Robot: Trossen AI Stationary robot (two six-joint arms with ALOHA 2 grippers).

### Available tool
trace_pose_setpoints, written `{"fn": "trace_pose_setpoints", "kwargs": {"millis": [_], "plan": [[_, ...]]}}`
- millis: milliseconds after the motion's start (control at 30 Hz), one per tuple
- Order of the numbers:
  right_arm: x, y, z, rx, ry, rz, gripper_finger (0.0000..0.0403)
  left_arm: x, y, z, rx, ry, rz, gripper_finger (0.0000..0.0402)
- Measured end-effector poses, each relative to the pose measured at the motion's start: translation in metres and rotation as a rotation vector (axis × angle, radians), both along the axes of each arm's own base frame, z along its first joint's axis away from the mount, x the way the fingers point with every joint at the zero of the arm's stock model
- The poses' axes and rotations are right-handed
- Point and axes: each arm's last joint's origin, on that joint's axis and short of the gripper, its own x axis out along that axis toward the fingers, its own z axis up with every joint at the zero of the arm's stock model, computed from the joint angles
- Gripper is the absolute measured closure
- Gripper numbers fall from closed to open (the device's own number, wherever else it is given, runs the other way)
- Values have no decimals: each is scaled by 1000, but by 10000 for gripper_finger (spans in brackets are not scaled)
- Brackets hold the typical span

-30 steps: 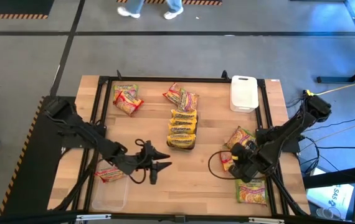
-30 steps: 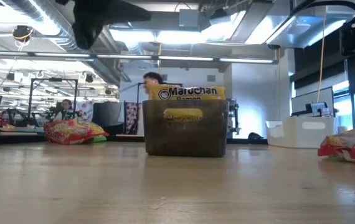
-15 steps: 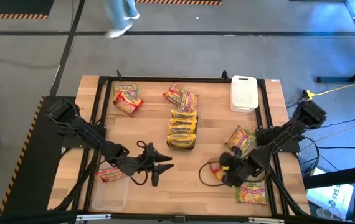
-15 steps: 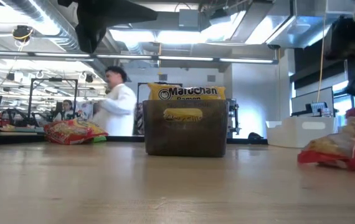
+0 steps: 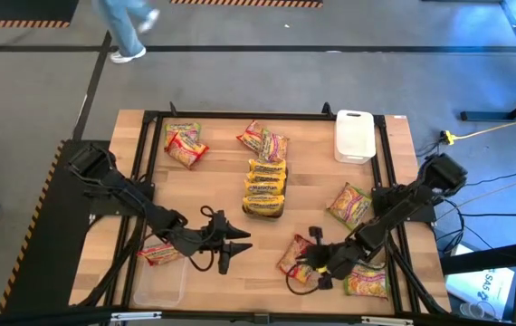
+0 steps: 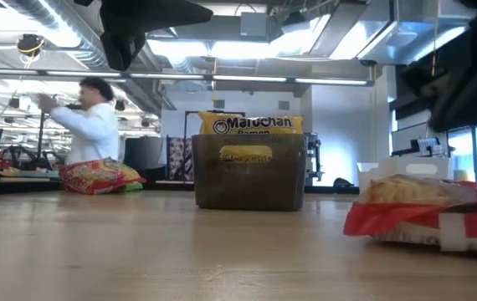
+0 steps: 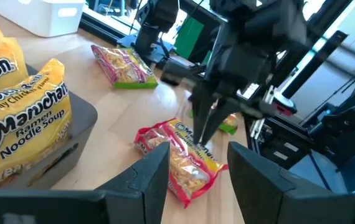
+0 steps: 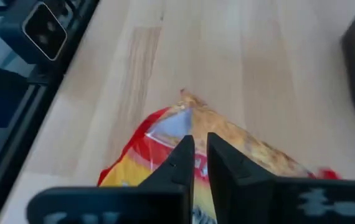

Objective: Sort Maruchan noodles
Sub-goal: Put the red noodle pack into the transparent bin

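Note:
My right gripper (image 5: 305,264) is shut on a red Maruchan noodle packet (image 5: 292,255) near the table's front edge, right of centre. The left wrist view shows that packet (image 7: 180,163) low on the wood under the fingers. My left gripper (image 5: 232,243) hovers open, left of the packet, touching nothing. Several yellow packets (image 5: 265,184) stand in a dark tray (image 6: 249,174) at the table's middle. Two green-and-pink packets (image 5: 349,205) (image 5: 367,282) lie at the right. More red ones (image 5: 184,146) (image 5: 262,139) lie at the back. My right gripper pinches the red packet between its two fingers at the edge on the right arm's side (image 7: 192,143). The fingers (image 8: 184,163) slant down from the table's right. The packet lies about flat at the table top (image 6: 423,211); whether it is lifted clear, I cannot tell.
A white tray (image 5: 353,136) stands at the back right. A clear tray (image 5: 158,282) sits at the front left with a red packet (image 5: 158,253) at its far end. A person (image 6: 92,117) moves through the room behind the table. Bare wood lies between the two grippers.
My right gripper has travelled from the table's right side toward its left and near edge, rolling its wrist and tipping downward. The red packet has come along with it, from beside the green-and-pink packets to the front middle. The person has walked leftward behind the table.

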Motion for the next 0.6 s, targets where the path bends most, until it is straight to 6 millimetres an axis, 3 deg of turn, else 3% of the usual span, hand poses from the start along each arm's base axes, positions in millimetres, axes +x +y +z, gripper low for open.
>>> {"fn": "trace_pose_setpoints", "kwargs": {"millis": [100, 200, 400, 600], "plan": [[-8, 2, 19, 87, 34, -13, 382, 3, -1, -5, -1, 3, -7, 246], [-26, 9, 25, 170, 116, -24, 382, 13, -3, -14, 6, 27, -16, 246], [-56, 30, 17, 263, 232, -78, 382, 57, -12, -35, 21, 71, -64, 246], [-56, 33, -3, 285, 298, -209, 367, 100, -22, -61, 4, 120, -156, 246]]}}
